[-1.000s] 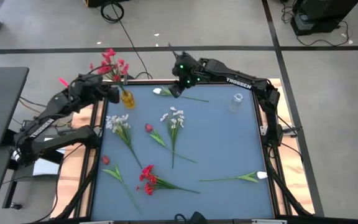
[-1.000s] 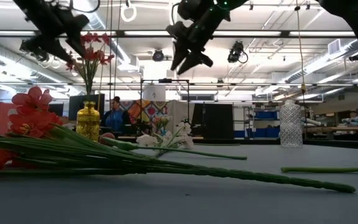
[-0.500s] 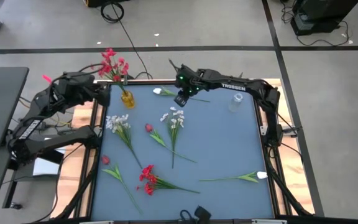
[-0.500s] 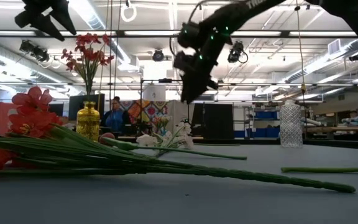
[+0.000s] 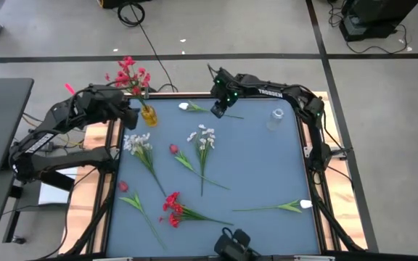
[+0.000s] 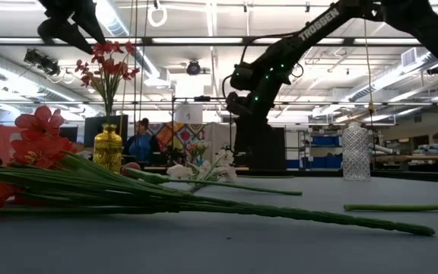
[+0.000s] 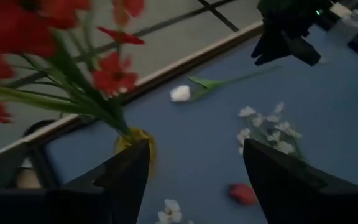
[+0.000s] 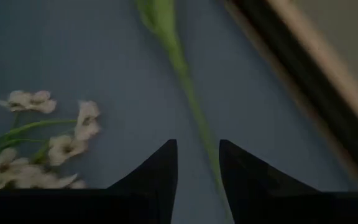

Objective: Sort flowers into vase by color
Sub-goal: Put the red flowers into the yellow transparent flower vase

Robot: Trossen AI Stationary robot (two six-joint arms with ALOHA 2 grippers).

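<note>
White tulip (image 5: 185, 106) lies near the table's far edge (image 5: 194, 95) beside our yellow vase (image 5: 148, 114), our right gripper (image 5: 217, 111) poised half-open and empty over its stem, left gripper (image 5: 131, 112) wide open, empty.

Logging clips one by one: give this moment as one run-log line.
right claw: open, over white flower's stem | left claw: open, empty, beside yellow vase | clear vase: empty
</note>
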